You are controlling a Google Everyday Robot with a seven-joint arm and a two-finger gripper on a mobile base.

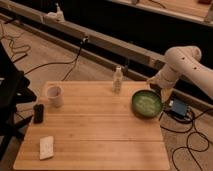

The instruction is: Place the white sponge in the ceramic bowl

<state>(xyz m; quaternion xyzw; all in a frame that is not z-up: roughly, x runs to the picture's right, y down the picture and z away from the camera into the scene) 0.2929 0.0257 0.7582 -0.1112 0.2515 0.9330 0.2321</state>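
The white sponge (46, 147) lies flat near the front left corner of the wooden table (100, 130). The ceramic bowl (146, 103), dark green with a lighter speckled inside, sits at the table's right edge. My gripper (156, 86) hangs at the end of the white arm (182, 62), just behind the bowl's far rim and far from the sponge. Nothing shows in it.
A white cup (54, 95) stands at the table's left, with a small black rectangular object (38, 113) in front of it. A small pale bottle (117, 79) stands at the back edge. A black chair (10, 100) is at the left. Cables and a blue box (178, 107) lie on the floor to the right.
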